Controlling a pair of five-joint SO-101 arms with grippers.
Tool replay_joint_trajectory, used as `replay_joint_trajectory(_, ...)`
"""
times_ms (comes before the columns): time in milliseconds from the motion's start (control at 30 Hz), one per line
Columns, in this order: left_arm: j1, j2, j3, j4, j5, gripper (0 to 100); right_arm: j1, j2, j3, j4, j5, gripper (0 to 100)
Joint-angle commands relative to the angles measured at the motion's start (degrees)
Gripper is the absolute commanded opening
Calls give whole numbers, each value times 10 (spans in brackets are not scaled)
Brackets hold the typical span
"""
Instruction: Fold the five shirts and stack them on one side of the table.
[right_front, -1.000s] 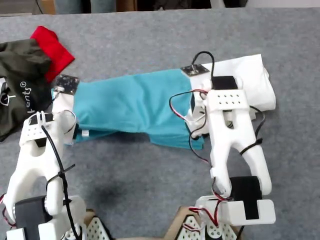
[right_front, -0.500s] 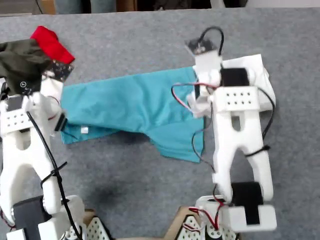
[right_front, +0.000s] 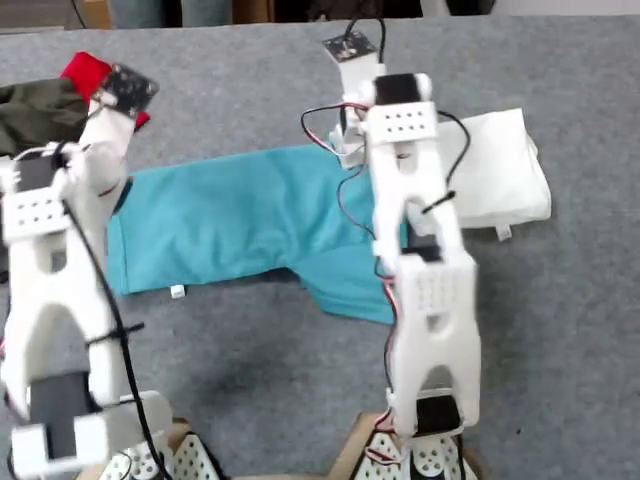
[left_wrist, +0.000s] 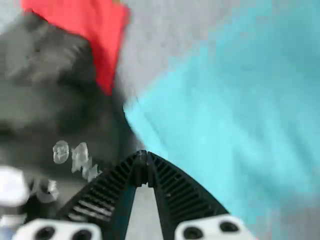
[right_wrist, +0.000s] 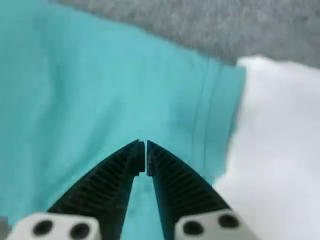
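Note:
A teal shirt (right_front: 240, 220) lies spread flat across the middle of the grey table, one sleeve pointing toward the near edge. My left gripper (left_wrist: 142, 156) is shut with nothing in it and hovers over the shirt's far left corner (left_wrist: 240, 110), beside a dark green shirt (left_wrist: 50, 100). My right gripper (right_wrist: 142, 146) is shut and empty above the teal cloth (right_wrist: 90, 90), close to a folded white shirt (right_wrist: 280, 130). From above, the left arm (right_front: 60, 220) covers the shirt's left end and the right arm (right_front: 405, 180) crosses its right end.
The folded white shirt (right_front: 500, 170) lies at the right, partly under the teal one. A crumpled dark green shirt (right_front: 35, 115) and a red shirt (right_front: 85, 72) sit at the far left. Bare grey felt (right_front: 230, 350) lies along the near side.
Both arms have swung from the teal shirt's near edge toward the far side of the table. The shirt's left end has shifted slightly, and it now lies flat.

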Motion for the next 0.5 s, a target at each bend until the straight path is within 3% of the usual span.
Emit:
replay_joint_trajectory(0, 7, 143, -39, -132, 141, 29, -6, 134, -229, 7, -4, 14)
replay_joint_trajectory(100, 3, 291, -125, -143, 165, 29, 1, 228, -338, 14, -4, 14)
replay_joint_trajectory(167, -3, 360, -204, -97, 166, 28, 5, 262, -351, 11, -2, 14)
replay_joint_trajectory(300, -19, 442, -343, 24, 166, 28, 18, 260, -347, 31, -2, 14)
replay_joint_trajectory(467, -38, 478, -418, 48, 166, 28, 20, 201, -349, 47, -1, 15)
